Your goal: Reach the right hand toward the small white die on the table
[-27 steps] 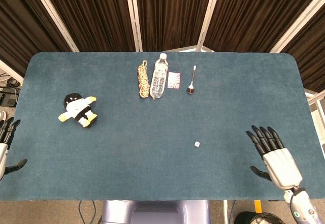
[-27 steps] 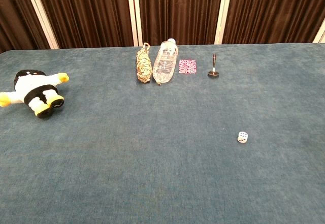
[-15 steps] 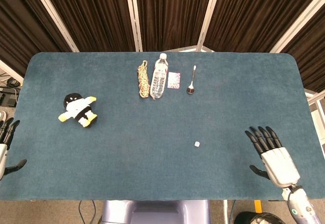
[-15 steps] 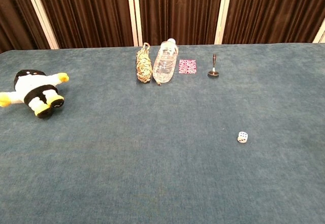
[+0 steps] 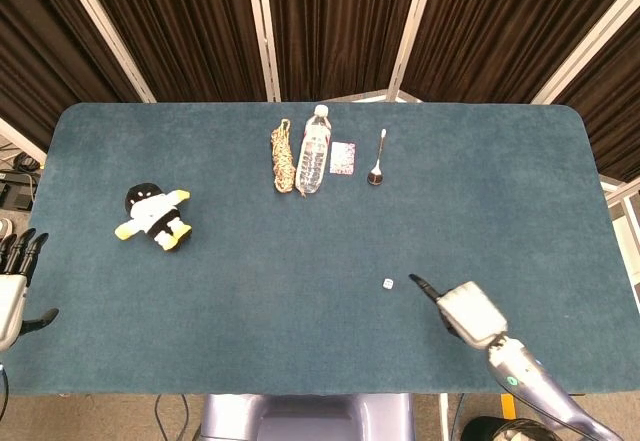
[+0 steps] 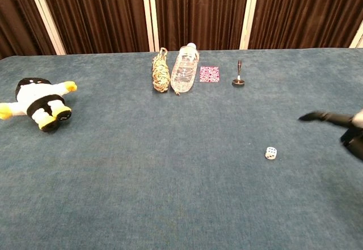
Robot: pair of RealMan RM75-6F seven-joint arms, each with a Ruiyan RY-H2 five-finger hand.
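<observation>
The small white die [image 5: 387, 283] [image 6: 271, 153] lies on the blue table [image 5: 300, 301], right of centre and towards the front. My right hand [image 5: 468, 311] [image 6: 347, 126] hovers just to the right of it, holding nothing. One dark digit [image 5: 418, 284] sticks out towards the die and stops a short gap from it. The chest view shows only the edge of this hand at the right border. My left hand [image 5: 14, 286] is off the table's left front corner with its fingers apart and empty.
Along the far side lie a coiled rope [image 5: 283, 157], a clear water bottle [image 5: 314, 149], a pink patterned card [image 5: 343, 157] and a spoon [image 5: 378, 158]. A black, white and yellow plush toy [image 5: 155, 215] lies at the left.
My right hand has swung in from the table's right front corner leftwards to just beside the die and curled all its fingers but one. The die and the left hand have stayed put.
</observation>
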